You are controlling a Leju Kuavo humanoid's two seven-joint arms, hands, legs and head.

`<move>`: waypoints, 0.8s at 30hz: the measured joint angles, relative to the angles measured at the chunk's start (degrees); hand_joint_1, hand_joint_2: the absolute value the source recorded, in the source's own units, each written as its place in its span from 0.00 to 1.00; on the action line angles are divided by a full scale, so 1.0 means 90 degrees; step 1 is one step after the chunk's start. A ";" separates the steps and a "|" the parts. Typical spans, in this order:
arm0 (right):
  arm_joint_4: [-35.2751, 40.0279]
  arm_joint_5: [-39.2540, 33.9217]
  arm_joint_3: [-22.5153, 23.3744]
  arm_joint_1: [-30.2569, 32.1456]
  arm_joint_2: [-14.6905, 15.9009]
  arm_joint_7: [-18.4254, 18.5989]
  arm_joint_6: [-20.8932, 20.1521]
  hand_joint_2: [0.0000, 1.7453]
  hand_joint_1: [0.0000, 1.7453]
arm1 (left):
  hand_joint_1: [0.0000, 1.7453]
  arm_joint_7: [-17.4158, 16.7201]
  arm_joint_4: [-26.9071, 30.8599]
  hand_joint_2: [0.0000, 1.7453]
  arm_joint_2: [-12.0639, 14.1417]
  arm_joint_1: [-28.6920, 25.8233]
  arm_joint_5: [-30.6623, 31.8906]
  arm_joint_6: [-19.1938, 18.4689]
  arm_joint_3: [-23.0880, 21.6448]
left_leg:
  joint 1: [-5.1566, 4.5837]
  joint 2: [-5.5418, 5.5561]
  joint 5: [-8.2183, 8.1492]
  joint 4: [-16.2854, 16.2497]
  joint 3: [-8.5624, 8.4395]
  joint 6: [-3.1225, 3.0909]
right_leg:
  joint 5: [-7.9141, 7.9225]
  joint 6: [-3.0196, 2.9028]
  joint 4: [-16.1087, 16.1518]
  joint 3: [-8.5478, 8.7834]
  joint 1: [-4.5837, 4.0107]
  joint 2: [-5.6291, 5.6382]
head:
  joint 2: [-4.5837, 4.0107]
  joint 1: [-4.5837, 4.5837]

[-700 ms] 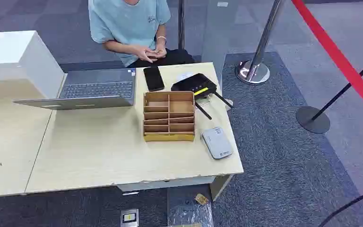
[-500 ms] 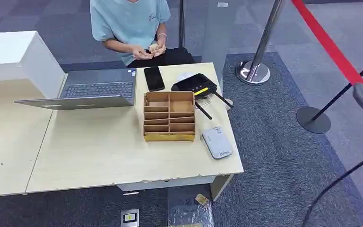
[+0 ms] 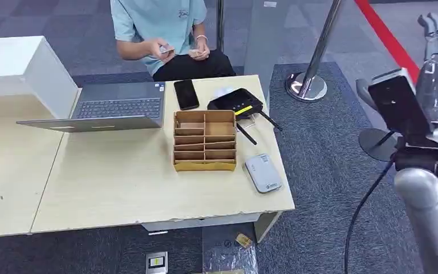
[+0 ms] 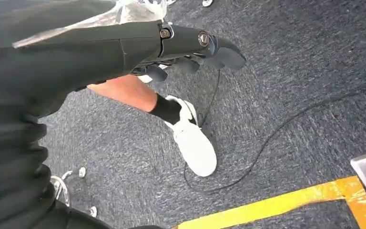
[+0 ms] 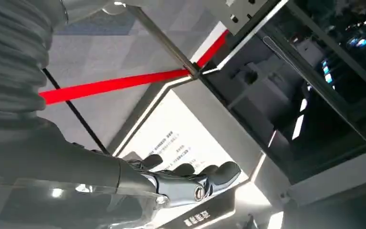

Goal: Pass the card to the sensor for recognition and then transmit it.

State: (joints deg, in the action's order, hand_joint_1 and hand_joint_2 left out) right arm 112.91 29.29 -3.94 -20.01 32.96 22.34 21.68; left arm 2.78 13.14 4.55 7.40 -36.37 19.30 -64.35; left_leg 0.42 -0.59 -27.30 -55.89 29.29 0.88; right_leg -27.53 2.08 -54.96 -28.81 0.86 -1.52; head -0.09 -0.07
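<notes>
Hands first: the right hand (image 3: pixel 433 54) is raised high at the far right of the head view, well clear of the table (image 3: pixel 120 188), its fingers (image 3: pixel 432 25) straight and spread with nothing between them. In its wrist view that hand (image 5: pixel 190 183) points toward a red belt (image 5: pixel 124 83) and a lit wall panel, fingers extended and empty. The left hand (image 4: pixel 190 45) hangs low over grey carpet, fingers loosely apart and holding nothing; below it lie a person's leg and white shoe (image 4: pixel 195 145), a dark cable, and a strip of yellow floor tape (image 4: pixel 276 205).

Far from the right hand, across the table, a seated person (image 3: pixel 159 28) holds a small pale object in each hand; the one nearer the laptop looks like the card (image 3: pixel 166 49), though it is too small to be sure. On the table, nearer the right hand, sits a grey sensor (image 3: pixel 263 172) by the edge. Just beside it stands a cardboard organiser (image 3: pixel 204 140), then a black router (image 3: pixel 235 103), a phone (image 3: pixel 186 94) and an open laptop (image 3: pixel 108 108).
</notes>
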 joint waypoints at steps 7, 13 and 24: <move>-0.0483 0.0231 -0.0851 -0.0906 -0.0002 -0.0063 -0.0493 1.00 0.00 | 0.00 -0.0007 0.0000 1.00 0.0005 0.0012 0.0104 -0.0114 -0.0073 | 0.0000 -0.0004 0.0003 0.0001 0.0002 0.0002 | 0.0001 -0.0001 -0.0003 -0.0001 -0.0001 0.0002 | 0.0000 0.0000; -0.1526 0.0202 -0.1810 -0.1930 -0.0279 -0.0148 -0.0629 1.00 0.77 | 0.00 -0.0109 0.0000 1.00 0.0000 0.0012 0.0257 -0.0221 -0.0214 | 0.0002 -0.0002 0.0005 0.0001 0.0004 0.0004 | 0.0002 -0.0001 -0.0006 0.0000 -0.0002 0.0002 | 0.0000 -0.0005; -0.3817 0.0369 -0.3183 -0.3190 -0.1352 -0.0709 -0.0675 1.00 0.00 | 0.00 -0.0201 0.0002 1.00 -0.0029 0.0070 0.0624 -0.0330 -0.0420 | 0.0007 -0.0001 0.0005 0.0001 0.0008 0.0005 | 0.0001 -0.0002 -0.0011 -0.0006 -0.0006 0.0000 | 0.0000 0.0002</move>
State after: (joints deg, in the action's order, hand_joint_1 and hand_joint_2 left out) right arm 78.56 32.61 -32.58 -48.71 20.79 15.95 15.61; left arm 0.96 13.16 4.28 8.03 -30.75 16.33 -68.13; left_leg 0.48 -0.59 -27.26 -55.88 29.36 0.92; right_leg -27.52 2.06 -55.06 -28.87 0.80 -1.52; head -0.09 -0.04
